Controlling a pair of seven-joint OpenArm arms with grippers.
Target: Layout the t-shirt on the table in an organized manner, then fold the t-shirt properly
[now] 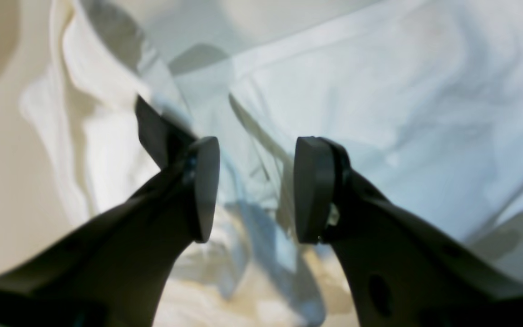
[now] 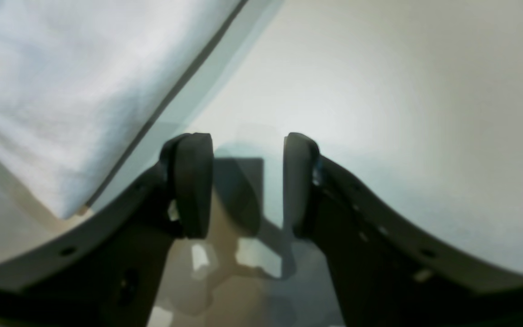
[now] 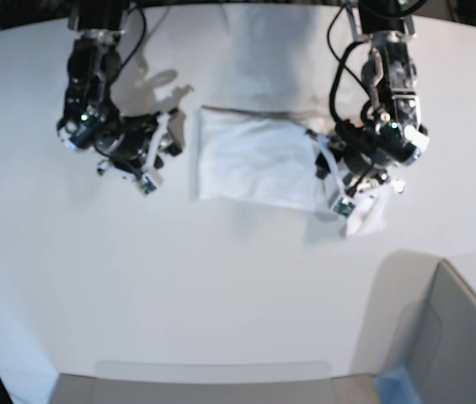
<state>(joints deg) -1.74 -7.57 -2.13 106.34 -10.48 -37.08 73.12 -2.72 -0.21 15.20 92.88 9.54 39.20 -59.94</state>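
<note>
The white t-shirt (image 3: pixel 254 160) lies on the table (image 3: pixel 221 278) as a folded rectangle, with a loose rumpled part (image 3: pixel 368 210) sticking out at its right end. My left gripper (image 3: pixel 332 183) hovers over that right end. In the left wrist view its jaws (image 1: pixel 257 188) stand open above wrinkled cloth (image 1: pixel 379 113), and nothing sits between the pads; a bluish print shows faintly through the fabric. My right gripper (image 3: pixel 155 156) is left of the shirt, apart from it. It is open (image 2: pixel 247 181) over bare table (image 2: pixel 402 91), with the shirt's folded edge (image 2: pixel 61 91) up to its left.
A grey box with a blue edge (image 3: pixel 448 345) stands at the front right corner. The table's curved front edge (image 3: pixel 212 366) runs along the bottom of the base view. Both arms reach in from the far side.
</note>
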